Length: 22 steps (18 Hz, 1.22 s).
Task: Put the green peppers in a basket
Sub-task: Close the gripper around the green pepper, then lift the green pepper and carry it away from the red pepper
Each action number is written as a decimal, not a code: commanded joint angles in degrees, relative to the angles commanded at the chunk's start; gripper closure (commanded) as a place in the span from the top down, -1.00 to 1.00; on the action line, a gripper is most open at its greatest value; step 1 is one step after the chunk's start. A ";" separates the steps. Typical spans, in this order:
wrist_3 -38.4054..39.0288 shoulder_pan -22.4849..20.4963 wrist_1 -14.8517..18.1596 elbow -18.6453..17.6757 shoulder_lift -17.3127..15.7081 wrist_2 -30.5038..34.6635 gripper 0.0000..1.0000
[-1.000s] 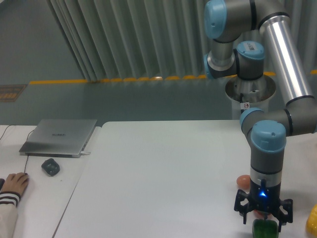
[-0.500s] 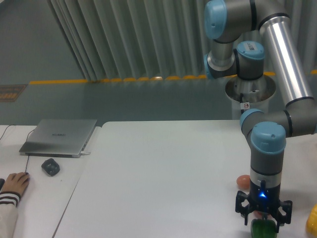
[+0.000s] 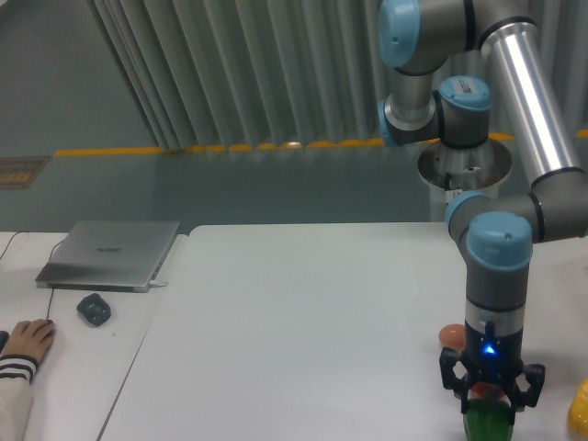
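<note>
light: even, soft, cool | glare: bright streak on arm tube [image 3: 533, 101] | shadows: faint | focus: slightly soft

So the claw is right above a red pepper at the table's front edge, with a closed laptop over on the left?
Not quite: in the camera view, the pepper under the claw is the green pepper, not a red one. The closed laptop on the left is right.

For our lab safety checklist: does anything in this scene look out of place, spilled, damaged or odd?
Nothing looks spilled or damaged. One oddity: no basket is in view. The gripper sits over the green pepper at the table's front edge; a person's hand rests at the far left.
</note>
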<state>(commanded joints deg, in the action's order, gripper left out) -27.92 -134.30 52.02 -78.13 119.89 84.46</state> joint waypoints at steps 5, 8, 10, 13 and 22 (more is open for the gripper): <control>-19.23 -1.75 8.52 -3.24 -5.01 0.27 0.10; -31.02 -4.65 13.09 -5.27 -8.44 0.27 0.10; -38.75 -6.23 17.30 -5.28 -9.50 0.96 0.10; -51.23 -8.26 22.49 -5.28 -11.08 5.62 0.10; -84.56 -19.59 29.80 -5.19 -13.19 5.45 0.10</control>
<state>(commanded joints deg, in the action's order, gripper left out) -112.48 -153.88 81.82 -83.32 106.70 89.91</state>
